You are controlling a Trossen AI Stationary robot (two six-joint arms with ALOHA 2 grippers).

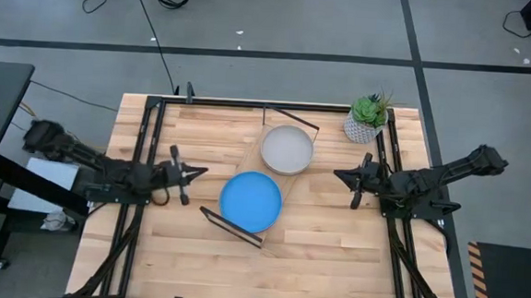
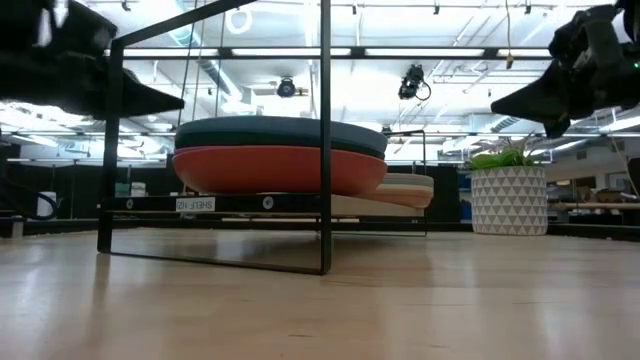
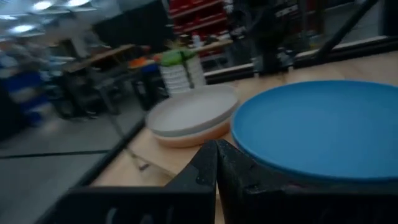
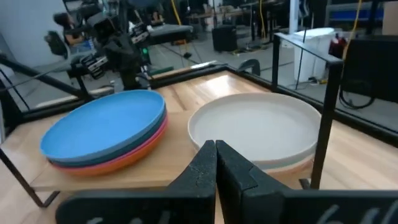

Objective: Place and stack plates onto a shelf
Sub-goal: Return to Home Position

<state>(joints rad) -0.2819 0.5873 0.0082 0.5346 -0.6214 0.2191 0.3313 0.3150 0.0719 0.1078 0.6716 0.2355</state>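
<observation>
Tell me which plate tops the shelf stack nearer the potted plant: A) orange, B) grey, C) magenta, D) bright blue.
B: the round matte grey plate lies uppermost at the end of the light-wood shelf nearer the green potted plant; the round bright blue plate tops the other stack.

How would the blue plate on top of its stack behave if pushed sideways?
Probably stiff: the blue plate holds a flat, even shape. A push would likely slide it rather than tip it, since it sits low and wide, nested on the stack above the orange plate. Its thin rim probably leaves little to pinch.
</observation>
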